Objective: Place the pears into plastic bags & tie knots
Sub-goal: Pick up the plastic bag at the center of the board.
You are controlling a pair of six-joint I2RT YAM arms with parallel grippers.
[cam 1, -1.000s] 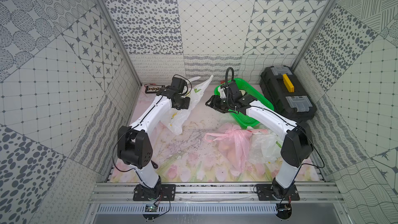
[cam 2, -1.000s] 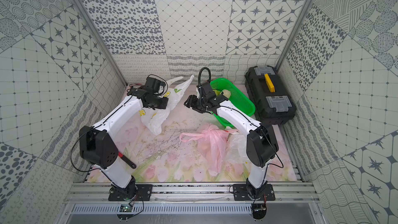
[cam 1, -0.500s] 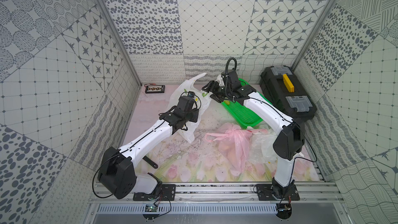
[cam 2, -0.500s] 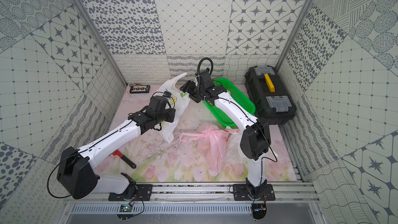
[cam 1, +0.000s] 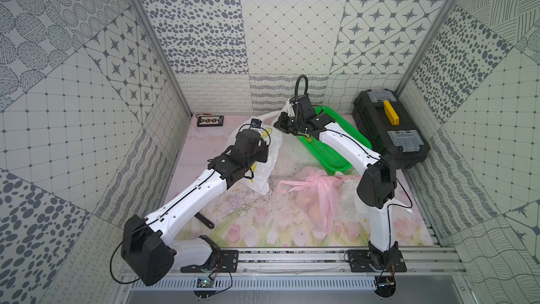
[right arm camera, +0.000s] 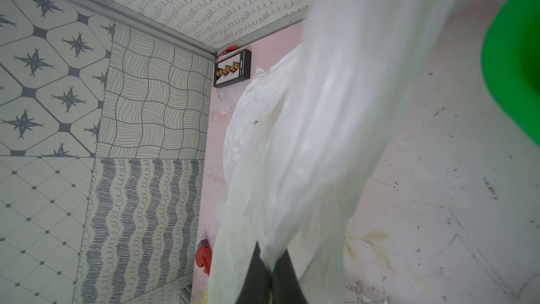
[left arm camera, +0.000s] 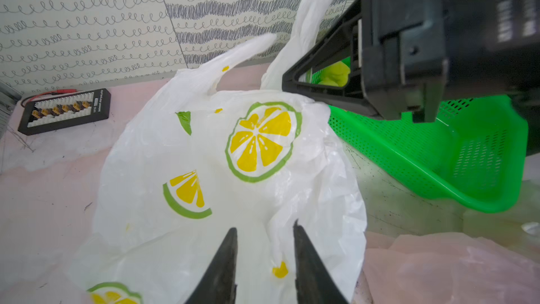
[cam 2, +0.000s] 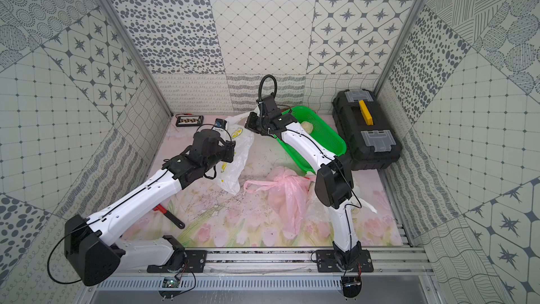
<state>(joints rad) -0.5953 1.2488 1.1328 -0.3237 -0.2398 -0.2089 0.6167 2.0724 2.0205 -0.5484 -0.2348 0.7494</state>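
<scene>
White bag (cam 2: 238,153) near green basket (cam 2: 328,141) holding pale pear (cam 2: 306,126)

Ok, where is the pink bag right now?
In both top views the pink bag lies on the floral mat, just in front of the green basket, beside the elbow of the right arm.

The lemon-print bag (left arm camera: 204,147) is thin, crinkled, glossy plastic, the green basket (left arm camera: 409,156) perforated plastic, the toolbox (cam 1: 377,133) matt black.

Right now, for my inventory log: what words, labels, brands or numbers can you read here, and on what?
No text can be read.
Black rectangular connector board: white print along one edge, too small to read.
White lemon-print plastic bag: pictures only, no words.
Black plastic toolbox: no label visible.
</scene>
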